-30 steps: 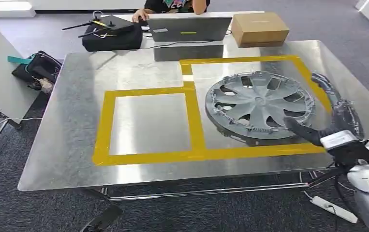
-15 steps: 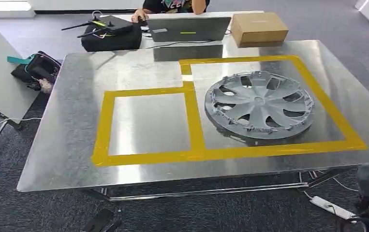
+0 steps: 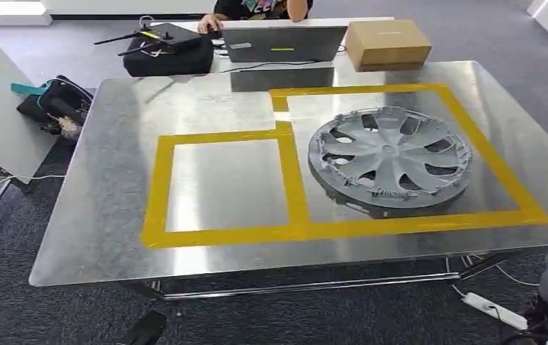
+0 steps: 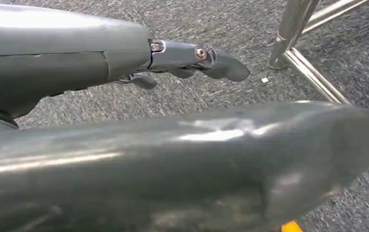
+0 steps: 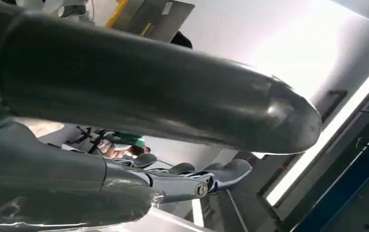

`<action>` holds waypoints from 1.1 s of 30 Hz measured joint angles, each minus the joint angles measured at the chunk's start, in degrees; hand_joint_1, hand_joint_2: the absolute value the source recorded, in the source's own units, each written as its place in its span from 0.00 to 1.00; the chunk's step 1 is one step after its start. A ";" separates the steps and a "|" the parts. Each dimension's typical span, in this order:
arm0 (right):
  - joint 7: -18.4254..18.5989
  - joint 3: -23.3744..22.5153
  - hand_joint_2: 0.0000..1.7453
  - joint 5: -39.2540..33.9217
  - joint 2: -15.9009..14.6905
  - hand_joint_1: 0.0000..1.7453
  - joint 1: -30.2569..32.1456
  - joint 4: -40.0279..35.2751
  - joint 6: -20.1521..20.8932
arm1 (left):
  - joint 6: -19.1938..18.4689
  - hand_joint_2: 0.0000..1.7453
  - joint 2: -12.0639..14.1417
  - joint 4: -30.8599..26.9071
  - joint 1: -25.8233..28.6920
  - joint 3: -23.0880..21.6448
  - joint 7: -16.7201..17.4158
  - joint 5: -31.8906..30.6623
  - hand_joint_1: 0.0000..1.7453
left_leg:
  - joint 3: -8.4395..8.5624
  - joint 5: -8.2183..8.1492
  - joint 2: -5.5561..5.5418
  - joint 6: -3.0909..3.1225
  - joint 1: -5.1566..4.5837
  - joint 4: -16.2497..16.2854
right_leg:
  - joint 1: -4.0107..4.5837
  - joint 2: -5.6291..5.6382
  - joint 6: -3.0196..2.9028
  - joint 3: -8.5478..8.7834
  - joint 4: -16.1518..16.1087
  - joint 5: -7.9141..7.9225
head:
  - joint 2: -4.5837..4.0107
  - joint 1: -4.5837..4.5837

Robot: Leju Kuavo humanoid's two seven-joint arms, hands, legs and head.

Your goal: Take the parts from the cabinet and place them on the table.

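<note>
1. Though round and so without any real long axis, lies flat as a wheel cover (image 3: 391, 159) on the metal table (image 3: 113, 215), spoked face up, hub axis pointing straight up.
2. Sits inside the right-hand square of the yellow tape (image 3: 292, 183), apart from the tape on every side and nearer the table's right half than its left.
3. Touched by neither hand; judged to be set down already, as the task asks.
4. Right hand (image 5: 192, 181): fingers stretched out and apart, gripping nothing. In the head view, a grey part of the same arm hangs low at the table's near right corner, below the edge.
5. Left hand (image 4: 187, 58): likewise fingers straight and spread, nothing in them; hangs above the carpet near a metal table leg (image 4: 291, 29).
6. Key relation: wheel cover lies forward, up and to the left of the right hand, which is the nearer of the two; well apart from the left hand, down by the table's underside.
7. No preferred approach direction given by the disc shape; any rim point would serve equally for a grasp, if one were called for.
8. Probably next, as a judgement only: turn away towards the cabinet for another part, with the left-hand taped square a likely place for it.
9. Beyond the far edge: a laptop (image 3: 284, 43), a cardboard box (image 3: 387, 43), a black bag (image 3: 166, 54).
</note>
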 joint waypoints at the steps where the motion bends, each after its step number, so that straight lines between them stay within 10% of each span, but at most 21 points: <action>1: -0.02 -0.02 0.00 0.07 0.02 0.00 0.00 -0.11 -0.07 | 0.02 0.00 0.00 0.00 0.01 0.17 0.00 0.00 0.00 | 0.08 -0.06 0.00 0.15 -0.05 -0.04 | -0.09 0.00 0.18 0.18 -0.34 0.04 | 0.00 -0.02; 4: -0.11 -0.13 0.00 0.26 0.02 0.00 0.02 -0.52 -0.31 | 0.17 0.00 0.04 0.00 0.03 0.37 0.02 0.02 0.00 | 1.08 0.99 0.45 0.66 0.84 -1.39 | 0.26 -0.28 0.76 -0.42 2.28 -2.79 | 0.00 0.26; 8: -0.11 -0.22 0.00 0.13 0.02 0.00 -0.02 -0.55 -0.33 | 0.15 0.00 0.13 0.00 0.20 0.52 0.24 0.00 0.00 | 0.75 1.10 0.69 0.56 1.03 -1.35 | -0.11 -0.39 1.56 -6.02 16.88 -9.91 | 0.00 0.33; 10: -0.09 -0.22 0.00 0.11 0.02 0.00 -0.04 -0.55 -0.31 | 0.07 0.00 0.15 0.00 0.25 0.55 0.35 0.00 0.00 | 0.51 1.38 0.70 0.13 1.35 -1.32 | -0.35 -0.44 1.90 -2.88 12.08 -6.59 | 0.00 0.30; 12: -0.11 -0.22 0.00 0.11 0.02 0.00 -0.16 -0.57 -0.24 | -0.02 0.00 0.17 0.00 0.21 0.57 0.37 0.00 0.00 | 0.20 1.77 0.61 -0.60 1.79 -1.09 | -0.90 -0.64 2.76 3.57 0.82 -2.69 | 0.00 0.33; 13: -0.07 -0.20 0.00 0.11 0.02 0.00 -0.37 -0.46 -0.07 | -0.07 0.00 0.55 -0.07 0.27 0.57 0.42 0.00 0.00 | 0.14 2.00 0.48 -1.15 1.53 -1.00 | -0.60 -0.33 2.99 5.12 -0.72 -3.31 | 0.02 0.61; 18: 0.29 -0.22 0.00 -0.07 0.02 0.00 -0.49 -0.50 0.50 | -0.35 0.00 0.55 -0.04 0.42 0.59 0.70 -0.02 0.00 | -0.24 2.68 0.33 -3.03 1.80 -0.84 | -0.54 0.01 -0.72 2.38 0.33 -1.73 | 0.00 0.20; 21: 0.37 -0.22 0.00 -0.11 0.02 0.00 -0.44 -0.50 0.68 | -0.39 0.00 0.52 -0.04 0.34 0.59 0.79 -0.04 0.00 | -3.85 -7.59 0.50 -3.12 1.63 9.54 | -0.27 -0.17 -1.82 0.84 0.38 0.04 | 0.00 -0.22; 23: 0.35 -0.22 0.00 -0.11 0.02 0.00 -0.42 -0.50 0.77 | -0.44 0.00 0.44 -0.04 0.35 0.59 0.79 -0.11 0.00 | -5.56 -10.88 0.51 -2.95 1.62 17.23 | 0.17 -0.21 -2.04 -0.83 0.43 1.23 | 0.00 -0.20; 25: 0.35 -0.22 0.00 -0.22 0.02 0.00 -0.42 -0.50 0.92 | -0.46 0.00 0.48 -0.04 0.36 0.59 0.79 -0.15 0.00 | -2.80 -8.91 0.50 -2.35 1.42 15.69 | 0.55 -0.24 -2.00 -2.31 0.46 2.29 | 0.00 -0.22; 27: 0.33 -0.22 0.00 -0.44 0.02 0.00 -0.46 -0.50 1.18 | -0.46 0.00 0.50 -0.07 0.20 0.59 0.79 -0.15 0.00 | 4.39 -6.18 0.50 -1.10 0.83 6.30 | 0.78 -0.20 -1.77 -3.51 0.46 3.37 | 0.00 -0.22; 29: 0.22 -0.26 0.00 -0.55 0.02 0.00 -0.48 -0.52 1.27 | -0.46 0.00 0.74 -0.07 -0.16 0.59 0.79 -0.17 0.00 | 9.69 -7.58 0.56 -0.42 0.25 -1.47 | 1.08 -0.30 -1.30 -4.07 0.57 4.12 | 0.00 -0.20; 33: 0.16 -0.26 0.00 -0.59 0.02 0.00 -0.54 -0.52 1.38 | -0.48 0.00 0.72 -0.07 -0.31 0.59 0.79 -0.24 0.00 | 9.01 -6.93 0.56 -0.56 0.04 -1.27 | 0.92 -0.51 -0.95 -4.00 0.32 4.99 | 0.00 -0.15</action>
